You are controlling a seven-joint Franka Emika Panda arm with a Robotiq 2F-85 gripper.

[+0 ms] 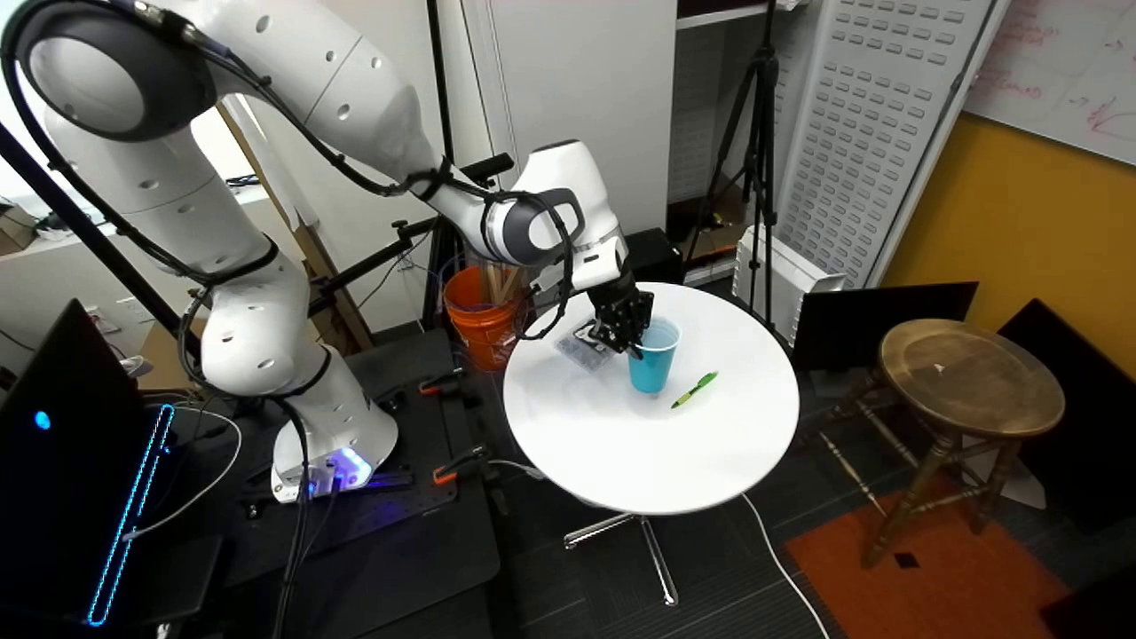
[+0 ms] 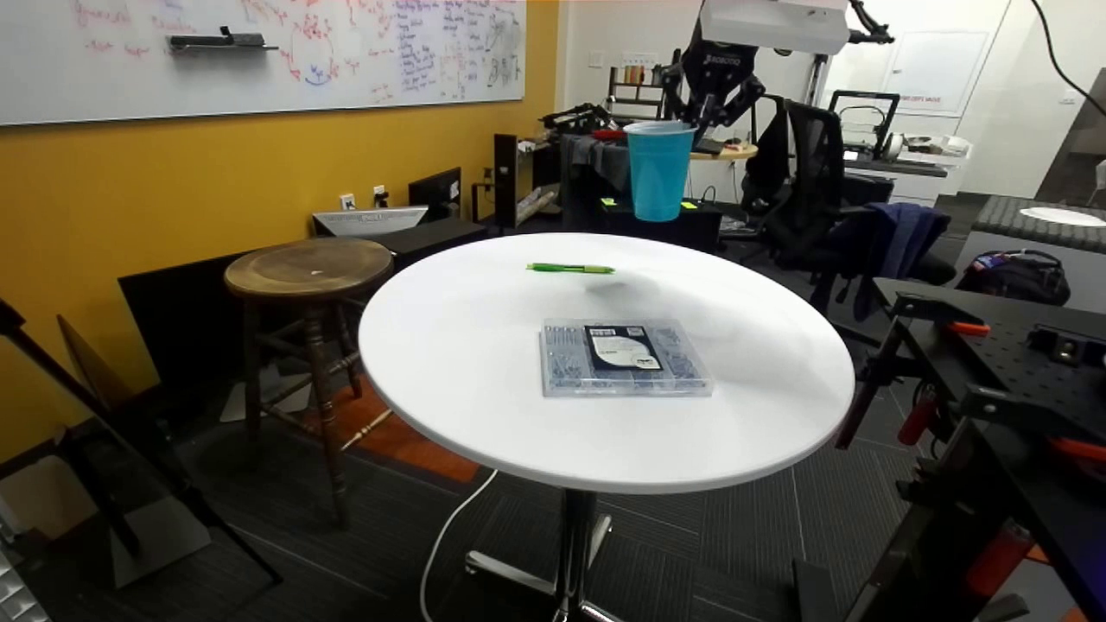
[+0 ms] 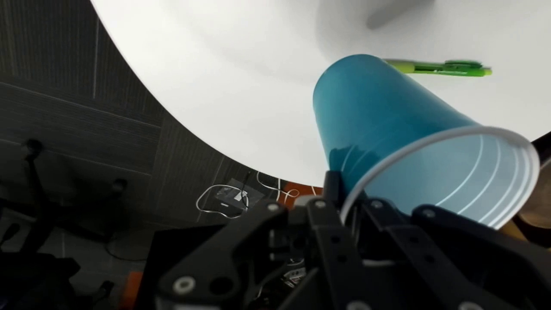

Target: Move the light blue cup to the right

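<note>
Nearest in the wrist view, my closed gripper (image 3: 346,193) pinches one side of the blue cup (image 3: 400,116), hanging in air towards one o'clock from the grip. If I move quickly, it may slip; lowered onto the pen (image 3: 443,68), farther that way, it may tip.

the bent white arm (image 1: 382,111) reaches outward, its black pincer (image 3: 347,197) angled downward, fingers (image 3: 332,187) pinched nearly together.
</note>
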